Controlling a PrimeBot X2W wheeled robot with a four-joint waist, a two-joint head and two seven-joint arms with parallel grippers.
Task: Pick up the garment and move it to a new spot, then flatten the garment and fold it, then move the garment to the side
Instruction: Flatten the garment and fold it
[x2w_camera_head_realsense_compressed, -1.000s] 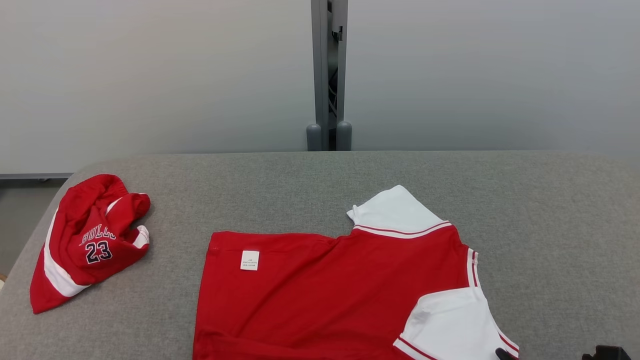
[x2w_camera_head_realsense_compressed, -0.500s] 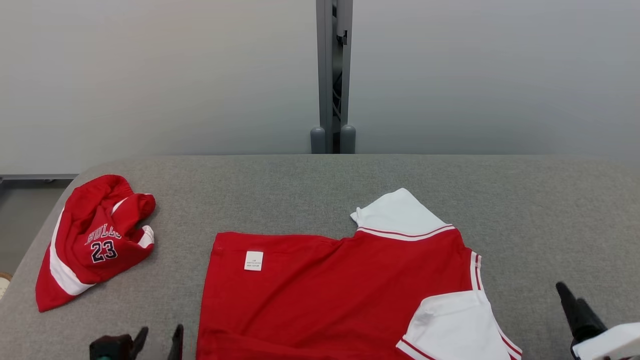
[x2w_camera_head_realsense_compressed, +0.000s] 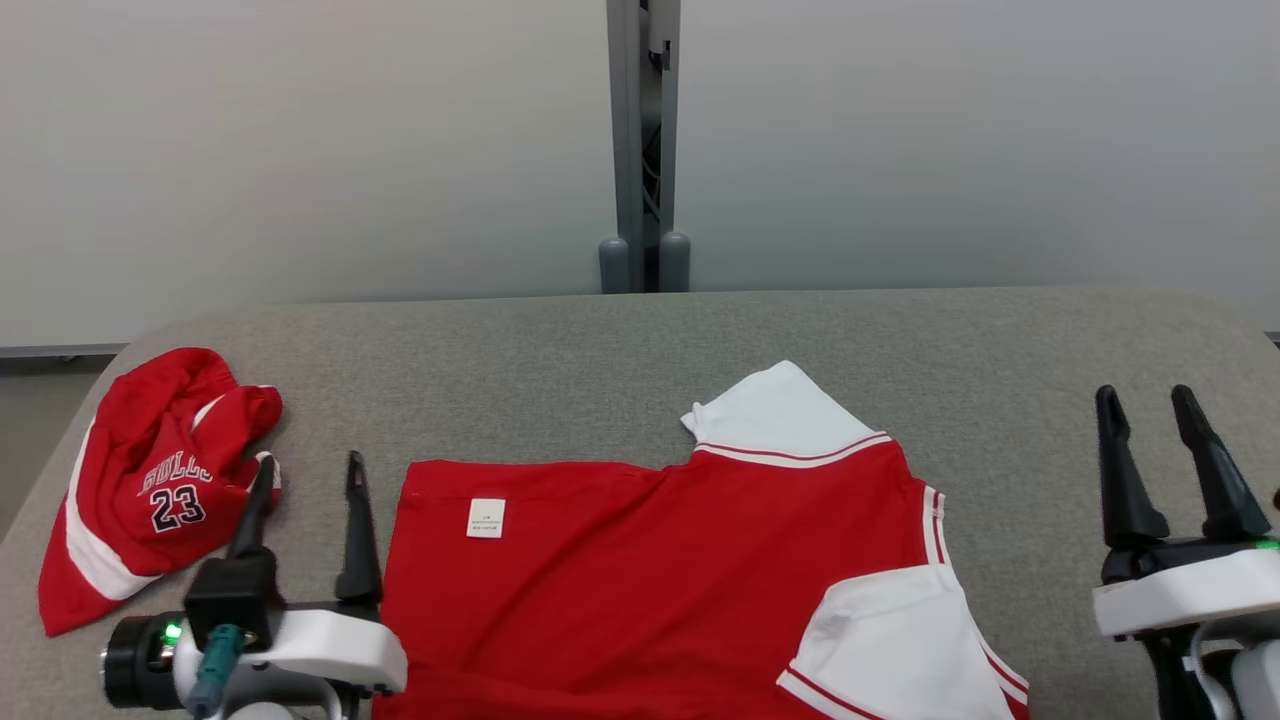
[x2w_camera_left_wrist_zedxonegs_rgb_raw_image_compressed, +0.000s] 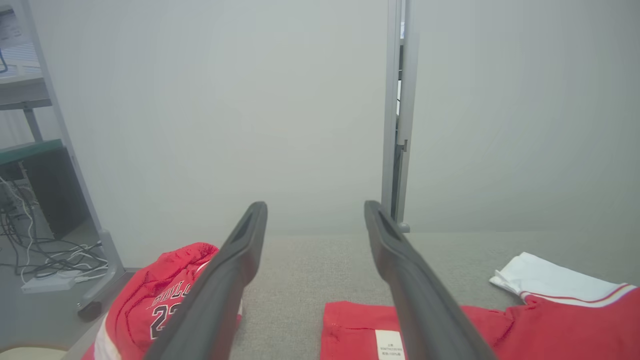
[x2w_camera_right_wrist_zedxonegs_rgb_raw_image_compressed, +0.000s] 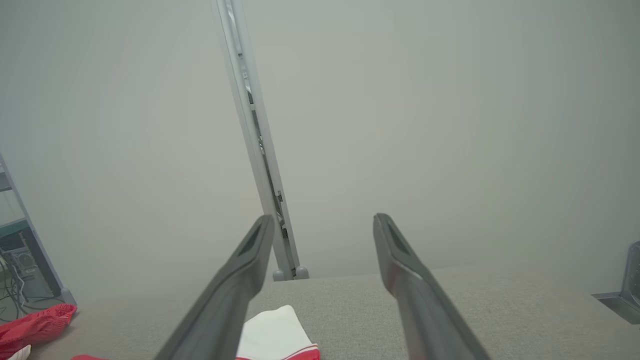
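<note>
The garment (x2w_camera_head_realsense_compressed: 650, 590) is a red shirt with white sleeves, lying spread flat on the grey table (x2w_camera_head_realsense_compressed: 560, 360), a small white label on its left part. The left wrist view shows its left edge (x2w_camera_left_wrist_zedxonegs_rgb_raw_image_compressed: 550, 330), and the right wrist view its far white sleeve (x2w_camera_right_wrist_zedxonegs_rgb_raw_image_compressed: 272, 335). My left gripper (x2w_camera_head_realsense_compressed: 309, 466) stands open just left of the shirt's left edge, with nothing between its fingers (x2w_camera_left_wrist_zedxonegs_rgb_raw_image_compressed: 315, 207). At the table's right, well clear of the shirt, my right gripper (x2w_camera_head_realsense_compressed: 1143, 394) is open and empty (x2w_camera_right_wrist_zedxonegs_rgb_raw_image_compressed: 324, 219).
A crumpled red and white piece (x2w_camera_head_realsense_compressed: 160, 480) printed with "23" lies at the table's left end, close to my left gripper (x2w_camera_left_wrist_zedxonegs_rgb_raw_image_compressed: 155, 300). A grey post (x2w_camera_head_realsense_compressed: 640, 150) stands behind the table against a pale wall. Bare table lies beyond the shirt.
Both grippers have risen into the head view, one at each side of the shirt, and both have opened. The head camera has shifted a little; the shirt lies as before.
</note>
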